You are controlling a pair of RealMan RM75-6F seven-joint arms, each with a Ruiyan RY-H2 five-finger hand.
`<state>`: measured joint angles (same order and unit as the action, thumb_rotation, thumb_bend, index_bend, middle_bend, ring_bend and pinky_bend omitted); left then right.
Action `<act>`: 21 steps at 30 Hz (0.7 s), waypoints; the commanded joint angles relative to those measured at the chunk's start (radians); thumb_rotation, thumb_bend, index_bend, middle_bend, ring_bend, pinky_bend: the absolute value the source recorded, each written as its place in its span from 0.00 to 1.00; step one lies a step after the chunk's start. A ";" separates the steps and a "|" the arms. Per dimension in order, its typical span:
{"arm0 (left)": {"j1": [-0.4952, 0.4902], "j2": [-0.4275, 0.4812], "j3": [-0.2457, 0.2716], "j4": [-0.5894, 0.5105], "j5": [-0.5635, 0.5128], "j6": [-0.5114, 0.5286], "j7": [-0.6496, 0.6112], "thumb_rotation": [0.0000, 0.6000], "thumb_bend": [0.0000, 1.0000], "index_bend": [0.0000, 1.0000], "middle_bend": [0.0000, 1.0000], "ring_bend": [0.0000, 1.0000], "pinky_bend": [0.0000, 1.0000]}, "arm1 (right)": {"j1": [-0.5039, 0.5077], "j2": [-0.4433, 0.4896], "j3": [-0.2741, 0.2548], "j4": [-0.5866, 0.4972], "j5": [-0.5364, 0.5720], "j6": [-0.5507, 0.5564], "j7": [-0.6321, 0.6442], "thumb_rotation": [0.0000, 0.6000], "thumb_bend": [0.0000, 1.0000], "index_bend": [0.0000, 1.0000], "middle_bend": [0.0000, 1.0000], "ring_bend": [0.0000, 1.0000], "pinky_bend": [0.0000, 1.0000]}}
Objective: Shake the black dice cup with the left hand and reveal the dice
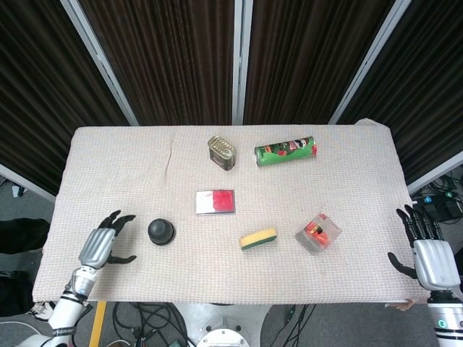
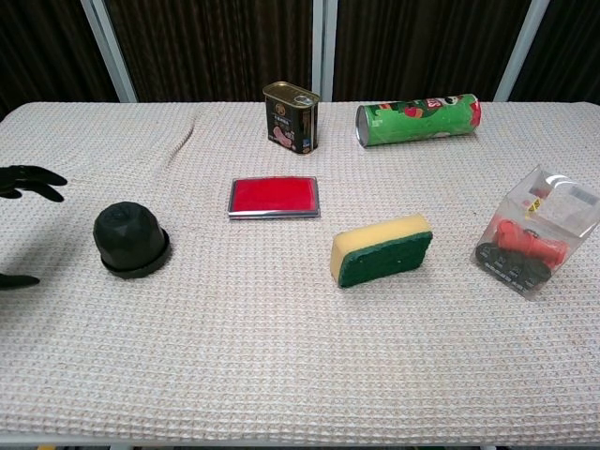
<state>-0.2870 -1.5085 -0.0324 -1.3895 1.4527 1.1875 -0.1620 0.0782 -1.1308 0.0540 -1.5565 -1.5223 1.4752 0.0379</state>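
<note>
Left hand (image 1: 103, 245) empty, fingers spread, just beside black dice cup (image 1: 160, 231); red tin (image 1: 215, 202), sponge (image 1: 258, 238) well clear.

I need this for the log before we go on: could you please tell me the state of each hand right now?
Left hand: open, holding nothing, beside the black dice cup.
Right hand: open, holding nothing, at the table's edge.

The left hand (image 1: 100, 246) has a ribbed silver metal back and black fingers (image 2: 28, 180). At four o'clock, the right hand (image 1: 428, 259) looks identical. Both sit on white wrists with dark collars.
</note>
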 commanded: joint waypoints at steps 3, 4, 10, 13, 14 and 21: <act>-0.025 -0.024 0.005 0.022 0.010 -0.031 -0.039 1.00 0.02 0.14 0.19 0.03 0.13 | 0.002 0.000 -0.002 -0.006 0.005 -0.010 -0.012 1.00 0.15 0.00 0.00 0.00 0.00; -0.029 -0.034 0.003 0.029 0.013 -0.030 -0.042 1.00 0.02 0.14 0.20 0.03 0.13 | 0.002 -0.001 -0.002 -0.007 0.005 -0.009 -0.012 1.00 0.15 0.00 0.00 0.00 0.00; -0.047 -0.085 -0.004 0.066 0.034 -0.011 -0.034 1.00 0.02 0.14 0.20 0.03 0.13 | 0.004 -0.009 -0.009 -0.001 -0.003 -0.015 -0.017 1.00 0.15 0.00 0.00 0.00 0.00; -0.055 -0.103 -0.007 0.083 0.020 -0.026 -0.008 1.00 0.02 0.14 0.20 0.03 0.13 | 0.005 -0.013 -0.011 0.007 0.002 -0.022 -0.013 1.00 0.15 0.00 0.00 0.00 0.00; -0.058 -0.107 -0.008 0.086 0.013 -0.034 0.002 1.00 0.02 0.14 0.20 0.03 0.13 | 0.005 -0.014 -0.011 0.009 0.003 -0.023 -0.012 1.00 0.15 0.00 0.00 0.00 0.00; -0.086 -0.142 -0.026 0.114 -0.019 -0.071 0.037 1.00 0.02 0.14 0.20 0.03 0.13 | 0.008 -0.024 -0.015 0.027 0.009 -0.036 -0.004 1.00 0.15 0.00 0.00 0.00 0.00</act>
<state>-0.3704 -1.6483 -0.0556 -1.2779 1.4357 1.1185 -0.1269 0.0853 -1.1535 0.0400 -1.5302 -1.5142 1.4400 0.0329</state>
